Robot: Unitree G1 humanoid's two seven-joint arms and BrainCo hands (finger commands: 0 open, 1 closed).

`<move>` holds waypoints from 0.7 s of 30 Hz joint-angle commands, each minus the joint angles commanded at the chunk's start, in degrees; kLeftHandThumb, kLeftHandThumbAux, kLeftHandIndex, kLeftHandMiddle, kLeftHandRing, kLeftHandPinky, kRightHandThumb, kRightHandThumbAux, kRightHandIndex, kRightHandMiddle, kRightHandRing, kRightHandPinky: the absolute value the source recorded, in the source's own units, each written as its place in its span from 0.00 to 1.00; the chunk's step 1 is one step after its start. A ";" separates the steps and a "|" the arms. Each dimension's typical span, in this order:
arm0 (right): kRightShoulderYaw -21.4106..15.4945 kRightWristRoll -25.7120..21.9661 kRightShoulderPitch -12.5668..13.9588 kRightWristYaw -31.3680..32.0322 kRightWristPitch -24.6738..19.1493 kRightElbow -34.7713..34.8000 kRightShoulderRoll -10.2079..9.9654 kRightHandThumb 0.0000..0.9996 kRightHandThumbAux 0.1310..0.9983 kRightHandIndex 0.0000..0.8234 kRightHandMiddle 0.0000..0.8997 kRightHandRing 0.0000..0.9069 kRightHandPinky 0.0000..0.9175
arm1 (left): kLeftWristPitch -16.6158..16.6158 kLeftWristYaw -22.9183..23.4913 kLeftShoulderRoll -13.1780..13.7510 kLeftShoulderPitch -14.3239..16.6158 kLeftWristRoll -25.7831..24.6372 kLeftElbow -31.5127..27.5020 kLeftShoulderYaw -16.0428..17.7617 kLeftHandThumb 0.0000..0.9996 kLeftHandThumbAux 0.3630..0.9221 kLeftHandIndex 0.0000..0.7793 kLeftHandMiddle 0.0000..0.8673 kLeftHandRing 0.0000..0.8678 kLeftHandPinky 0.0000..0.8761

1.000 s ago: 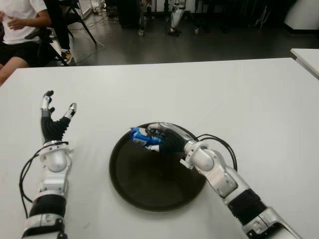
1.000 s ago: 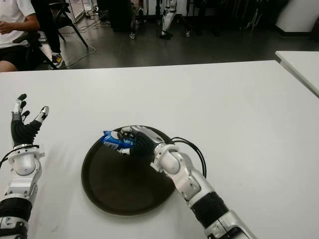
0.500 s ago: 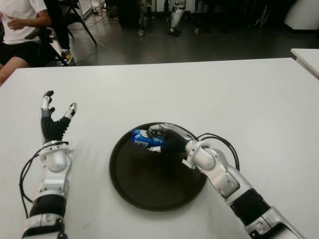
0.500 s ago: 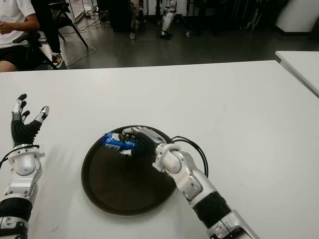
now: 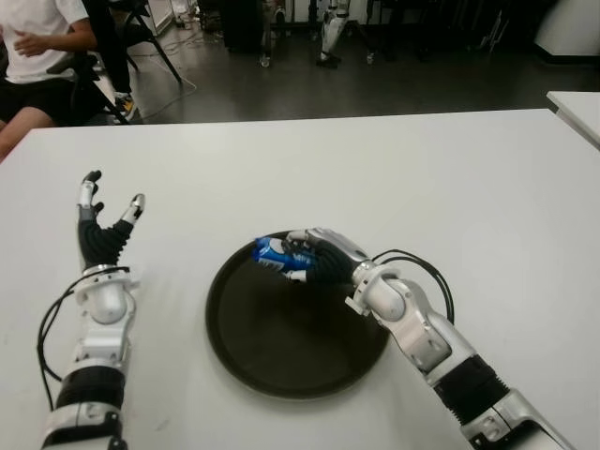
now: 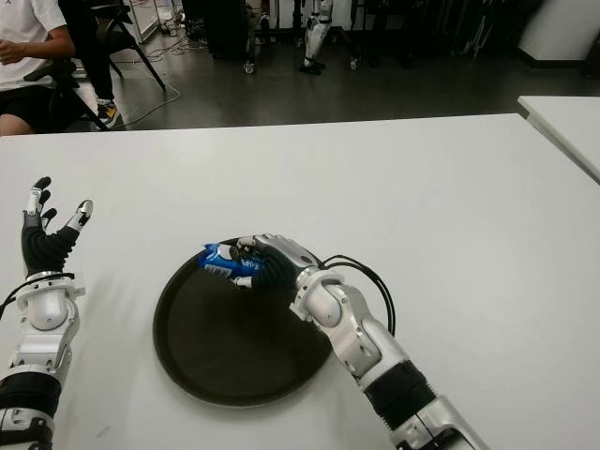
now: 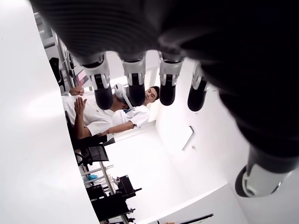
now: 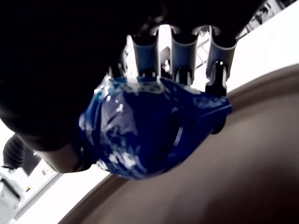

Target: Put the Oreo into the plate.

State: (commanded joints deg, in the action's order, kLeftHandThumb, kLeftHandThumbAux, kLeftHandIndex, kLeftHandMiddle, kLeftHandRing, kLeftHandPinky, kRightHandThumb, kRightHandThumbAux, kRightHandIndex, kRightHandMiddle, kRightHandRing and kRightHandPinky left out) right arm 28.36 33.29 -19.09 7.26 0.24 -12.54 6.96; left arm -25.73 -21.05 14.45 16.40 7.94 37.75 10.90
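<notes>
Eye views: white table [image 5: 450,178]; dark round plate [image 5: 281,361]; right hand [image 5: 319,255] over plate's far rim, fingers clasping blue Oreo packet [image 5: 275,251]; left hand [image 5: 101,234] left of plate, fingers spread, holding nothing; seated person [image 5: 37,47] beyond table
Right wrist view: packet [image 8: 149,135] gripped above plate surface
Left wrist view: fingers [image 7: 135,86] extended, empty

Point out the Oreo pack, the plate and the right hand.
Oreo pack [image 5: 274,251], left eye view, on its blue wrapper.
Plate [image 5: 272,361], left eye view, on its bare dark floor.
Right hand [image 6: 272,262], right eye view, on its knuckles.
</notes>
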 joint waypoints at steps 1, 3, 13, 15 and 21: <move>0.03 0.15 -0.03 -0.15 0.05 -0.06 0.03 0.71 0.67 0.53 0.89 0.88 0.86 | 0.00 0.00 0.00 0.00 0.00 0.00 0.00 0.00 0.42 0.02 0.00 0.00 0.00; 0.15 0.74 -0.24 -0.67 0.24 -0.49 0.22 0.71 0.67 0.53 0.88 0.88 0.86 | 0.00 0.00 0.00 0.00 0.00 0.00 0.00 0.00 0.42 0.02 0.00 0.00 0.00; 0.95 3.50 -0.23 -1.73 0.94 -1.09 1.63 0.51 0.70 0.34 0.28 0.31 0.31 | -0.06 -0.07 -0.12 -0.34 0.05 -0.33 -0.04 0.00 0.42 0.02 0.00 0.00 0.00; 1.24 3.57 -0.48 -0.59 0.88 -1.17 2.07 0.34 0.72 0.20 0.21 0.24 0.25 | -0.05 -0.08 -0.14 -0.40 0.07 -0.41 -0.05 0.00 0.42 0.02 0.00 0.00 0.00; 1.60 2.98 -0.93 3.28 0.58 -1.13 3.07 0.17 0.73 0.02 0.02 0.03 0.07 | 0.03 -0.18 -0.28 -0.86 0.12 -1.07 -0.13 0.00 0.42 0.02 0.00 0.00 0.00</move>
State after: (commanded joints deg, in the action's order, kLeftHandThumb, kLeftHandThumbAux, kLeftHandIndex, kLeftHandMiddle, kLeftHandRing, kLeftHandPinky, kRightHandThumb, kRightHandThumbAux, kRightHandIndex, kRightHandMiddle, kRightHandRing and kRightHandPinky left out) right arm 29.97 36.27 -20.02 10.54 0.82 -13.67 10.03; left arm -25.70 -21.23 14.16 15.54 8.06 36.68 10.77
